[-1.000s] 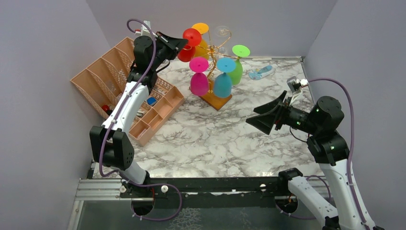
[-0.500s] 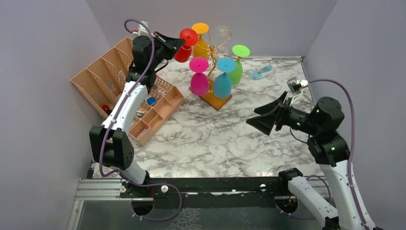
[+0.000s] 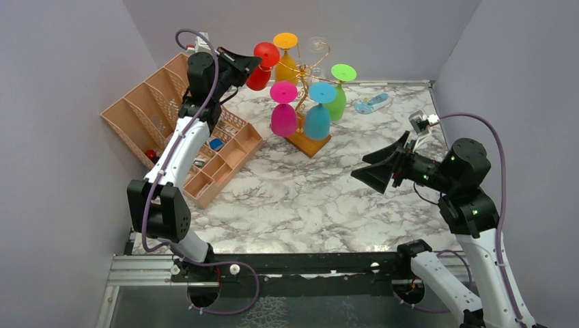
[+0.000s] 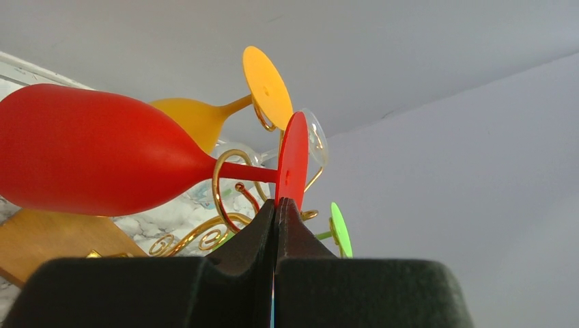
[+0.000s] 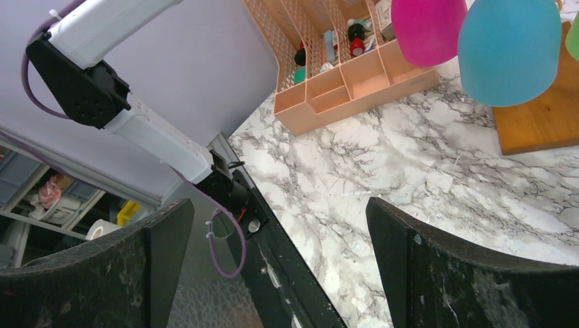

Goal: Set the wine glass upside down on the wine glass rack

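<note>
The red wine glass [image 3: 259,70] is held upside down at the upper left of the gold wire rack [image 3: 312,67], which stands on a wooden base [image 3: 308,144]. My left gripper [image 3: 251,61] is shut on the edge of the glass's round foot. In the left wrist view the fingertips pinch the red foot [image 4: 293,160], the bowl [image 4: 89,150] points left, and the stem crosses a gold scroll loop [image 4: 217,179]. My right gripper [image 3: 374,171] is open and empty, high over the table's right side; it is also open in the right wrist view [image 5: 280,232].
Orange [image 3: 285,42], clear [image 3: 315,45], green [image 3: 341,74], pink [image 3: 283,113] and blue [image 3: 318,116] glasses hang on the rack. A peach mesh organiser [image 3: 160,102] stands at the left. A small pale blue object [image 3: 373,104] lies at the back right.
My left gripper has carried the red glass slightly left beside the rack's top. The right arm has not moved.
</note>
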Tool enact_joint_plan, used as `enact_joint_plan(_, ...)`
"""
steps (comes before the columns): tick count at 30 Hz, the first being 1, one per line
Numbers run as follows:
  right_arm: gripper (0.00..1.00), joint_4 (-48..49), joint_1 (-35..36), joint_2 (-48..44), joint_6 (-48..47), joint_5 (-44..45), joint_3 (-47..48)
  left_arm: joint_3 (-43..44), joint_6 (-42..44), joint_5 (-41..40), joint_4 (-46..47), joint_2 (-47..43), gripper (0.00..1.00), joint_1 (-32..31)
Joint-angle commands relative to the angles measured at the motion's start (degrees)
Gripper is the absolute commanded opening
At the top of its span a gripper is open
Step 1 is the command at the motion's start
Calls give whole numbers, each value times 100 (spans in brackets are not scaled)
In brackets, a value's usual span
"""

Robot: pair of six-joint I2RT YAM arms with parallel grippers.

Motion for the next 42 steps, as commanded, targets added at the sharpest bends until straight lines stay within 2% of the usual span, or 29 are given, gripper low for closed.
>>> enact_joint_plan(1,100,-34,28,-42,-86,113,37,-154,-104,-70,195,-292,0,98)
enact_joint_plan(25,100,-55,28,-68,-94,101,28,-624,-327,231,361,-424,0,154)
enact_joint_plan(27,100,-54,28,-85,-87,104,20,-667,-331,257,382,-413,4,154)
enact_joint_plan(32,100,-46,28,-90,-97,112,-7,-745,-328,258,411,-440,5,155)
enact_joint_plan(38,100,-52,26,-84,-99,126,2,-745,-241,233,324,-484,16,159)
enact_joint_plan(42,99,-56,28,-93,-84,131,-31,-918,-134,141,285,-573,19,154)
